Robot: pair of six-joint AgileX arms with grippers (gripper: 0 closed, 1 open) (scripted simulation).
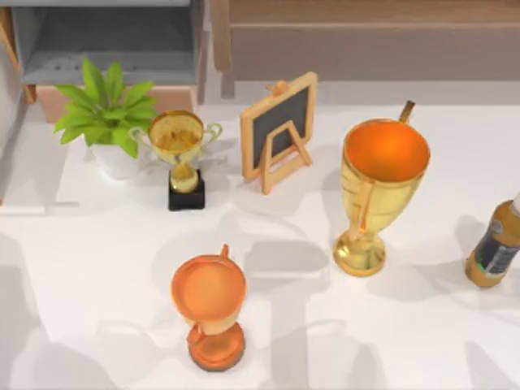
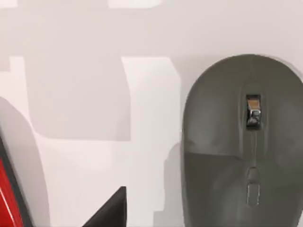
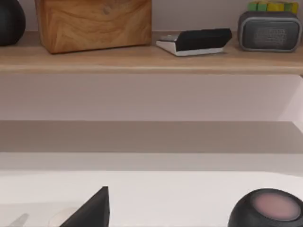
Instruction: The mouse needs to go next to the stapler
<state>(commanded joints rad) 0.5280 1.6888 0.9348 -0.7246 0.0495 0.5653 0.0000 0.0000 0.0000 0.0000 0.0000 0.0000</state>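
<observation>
Mouse [image 2: 241, 142], grey and broad, lies flat on the white tabletop [image 2: 85, 94] right under the left arm's wrist camera, resting on its base with its own shadow close against it and nothing gripping it. Its long axis lies level along the tabletop. The scroll wheel sits on the centre line toward the rounded end that is fully in sight, so I take that end for the nose, though I cannot tie that heading to the table's left or right. A red body with a dark edge [image 2: 5, 198] shows at the border of the same view, with a stretch of bare tabletop between it and the mouse. It may be the stapler, but too little of it shows to say. If it is, the mouse lies near it rather than just beside it, which would fit a mouse already set down as well as one waiting to be carried closer, so I would not call the job settled either way. The left tool [image 2: 110, 212] hangs low beside the mouse without touching it, and how far it is open I cannot tell. The right tool [image 3: 92, 210] sits parked low, facing a wooden shelf [image 3: 142, 61], its opening equally unclear.
</observation>
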